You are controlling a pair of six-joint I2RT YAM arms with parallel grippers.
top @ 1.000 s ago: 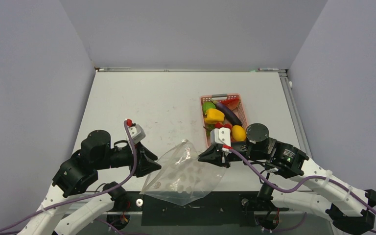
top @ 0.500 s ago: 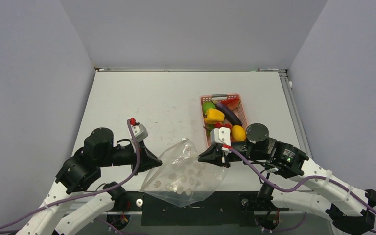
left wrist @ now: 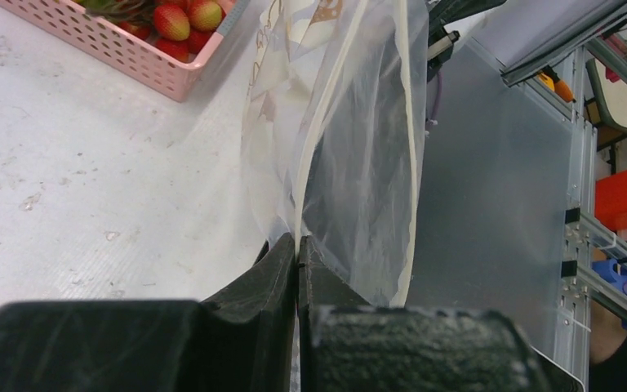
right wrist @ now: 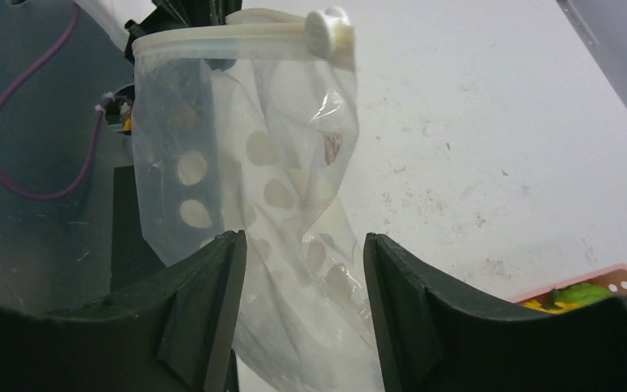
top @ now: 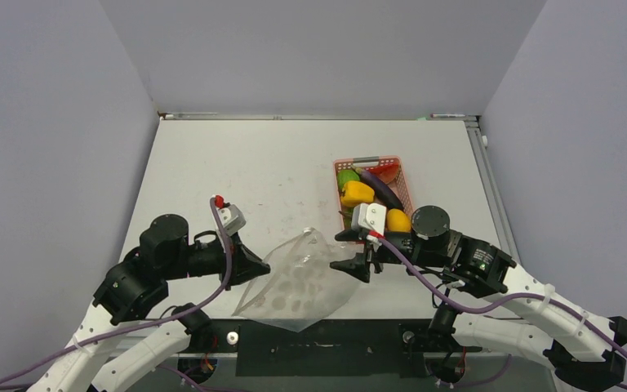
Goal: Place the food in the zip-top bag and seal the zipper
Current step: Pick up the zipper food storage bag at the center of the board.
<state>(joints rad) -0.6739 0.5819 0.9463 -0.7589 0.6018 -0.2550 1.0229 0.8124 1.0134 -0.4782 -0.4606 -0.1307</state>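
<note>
The zip-top bag is held up over the near edge of the table, between the two arms. Its left edge is pinched tight in the left gripper, and the jaws are closed on it. The right gripper is held partway open, and the bag's right side is seen between its jaws, not squeezed. The food is piled in the pink basket, just beyond the bag on the right

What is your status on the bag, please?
Left hand shut on zip-top bag edge. Right hand open around bag. Food in basket. Nothing in the way.
</note>
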